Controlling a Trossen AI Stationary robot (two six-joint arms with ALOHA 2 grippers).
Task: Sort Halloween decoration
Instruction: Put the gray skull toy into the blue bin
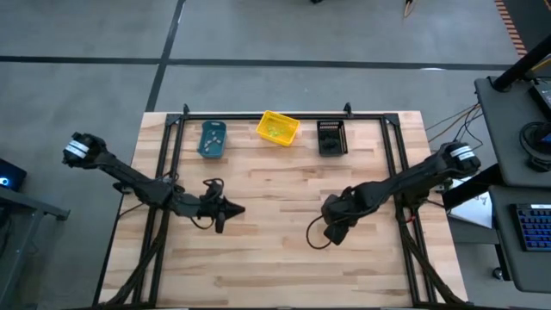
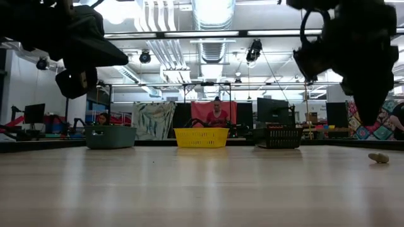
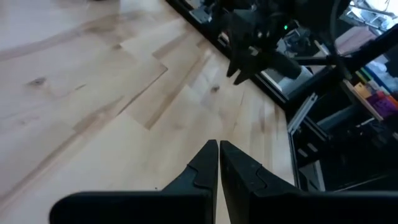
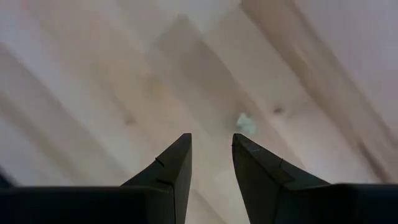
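A small pale trinket [image 4: 246,124], blurred and lumpy in outline, lies on the wood just ahead of the right gripper [image 4: 211,144], whose pointed dark jaws stand apart with nothing between them. The low view shows a small tan piece [image 2: 379,158] lying on the bench at the right; whether it is the same one I cannot tell. The left gripper [image 3: 218,147] hovers over bare planks, jaws pressed together and empty. The bench [image 1: 275,250] is pale butcher-block wood with visible grain inside a black metal frame. At its far edge stand a teal bin [image 1: 212,139], a yellow slatted bin [image 1: 277,128] holding small greenish bits, and a black slatted bin [image 1: 331,137]. Only the low view shows the workshop behind, with ceiling ducts and a person [image 2: 217,113] beyond the yellow bin
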